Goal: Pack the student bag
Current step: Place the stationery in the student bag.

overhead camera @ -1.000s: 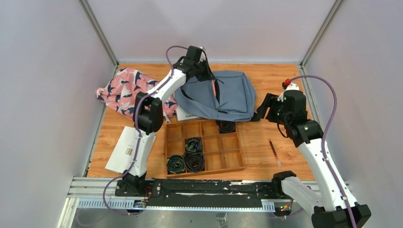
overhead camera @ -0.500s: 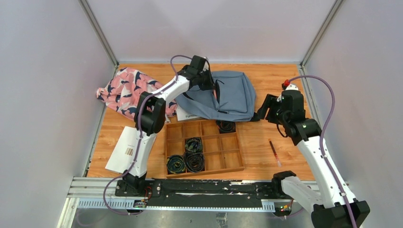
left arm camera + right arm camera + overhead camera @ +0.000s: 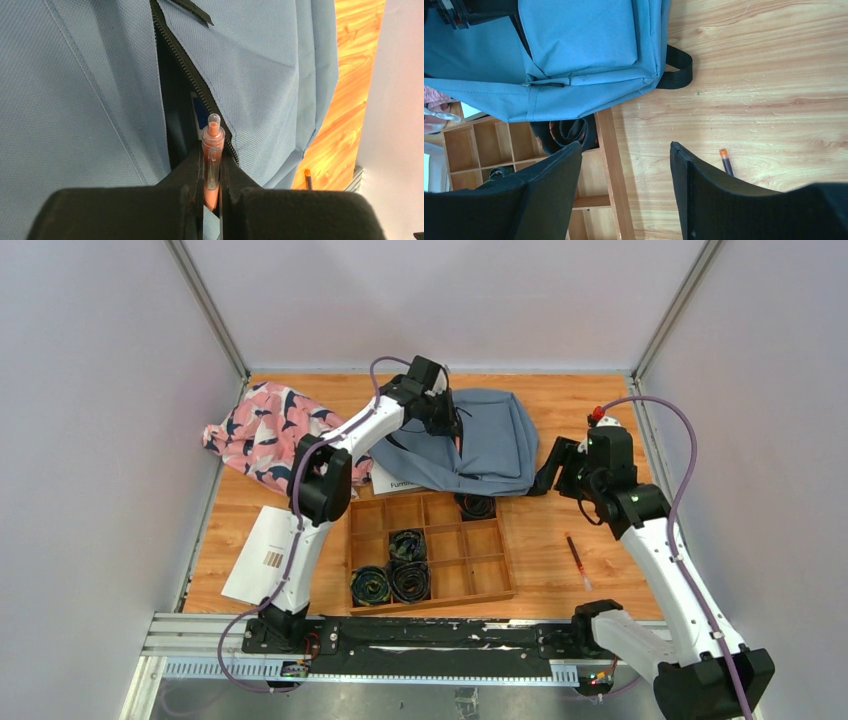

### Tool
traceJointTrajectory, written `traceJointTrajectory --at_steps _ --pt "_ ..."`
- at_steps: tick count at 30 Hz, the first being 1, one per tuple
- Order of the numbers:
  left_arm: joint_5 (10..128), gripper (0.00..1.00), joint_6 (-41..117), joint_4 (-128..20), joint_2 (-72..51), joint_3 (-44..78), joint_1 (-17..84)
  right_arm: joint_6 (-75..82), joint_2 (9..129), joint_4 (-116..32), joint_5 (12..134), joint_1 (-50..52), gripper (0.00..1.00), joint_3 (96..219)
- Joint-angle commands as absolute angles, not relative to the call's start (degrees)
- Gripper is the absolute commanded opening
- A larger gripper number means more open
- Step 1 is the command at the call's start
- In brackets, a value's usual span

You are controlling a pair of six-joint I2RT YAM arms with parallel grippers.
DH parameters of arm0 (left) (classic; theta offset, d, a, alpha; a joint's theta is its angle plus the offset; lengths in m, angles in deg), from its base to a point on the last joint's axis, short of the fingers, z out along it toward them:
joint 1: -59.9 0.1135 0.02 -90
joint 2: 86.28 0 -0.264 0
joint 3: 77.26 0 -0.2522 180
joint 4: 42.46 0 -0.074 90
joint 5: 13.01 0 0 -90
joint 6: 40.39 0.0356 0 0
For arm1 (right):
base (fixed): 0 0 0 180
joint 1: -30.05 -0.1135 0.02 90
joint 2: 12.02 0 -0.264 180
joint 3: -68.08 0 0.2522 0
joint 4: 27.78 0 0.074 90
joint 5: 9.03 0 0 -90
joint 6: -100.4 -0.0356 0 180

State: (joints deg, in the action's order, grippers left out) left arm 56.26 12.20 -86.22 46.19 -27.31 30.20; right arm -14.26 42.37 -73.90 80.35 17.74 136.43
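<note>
Slate-blue student bag (image 3: 495,445) unzipped, left hand (image 3: 212,159) pinching orange pen (image 3: 213,135) over its opening, right hand (image 3: 625,150) spread wide beside it

Top camera high behind near edge, over whole table (image 3: 540,540). Left wrist tight on bag (image 3: 495,435); right wrist farther back; all share it.
</note>
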Motion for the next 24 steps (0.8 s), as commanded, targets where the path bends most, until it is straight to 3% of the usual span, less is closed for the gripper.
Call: traceJointTrajectory --at_steps 1,6,12,14,24 --pt "51.1 0.02 13.1 -90.9 48.6 -30.5 29.9 -14.1 42.2 -73.4 84.3 18.4 0.71 136.6" --pt "49.8 0.33 12.9 -90.5 48.2 -29.9 29.9 -12.4 46.0 -81.3 92.7 21.1 0.76 139.1" --pt "51.0 0.51 14.1 -90.6 45.2 -29.5 30.1 -14.5 47.8 -86.1 83.5 34.9 0.81 134.9" --pt "52.2 0.52 14.4 -90.3 43.6 -28.8 30.2 -16.1 48.8 -87.8 82.5 37.9 0.85 133.4" --pt "54.7 0.42 16.7 -87.9 34.7 -23.5 30.3 -18.3 49.9 -90.8 77.1 48.4 0.85 127.3"
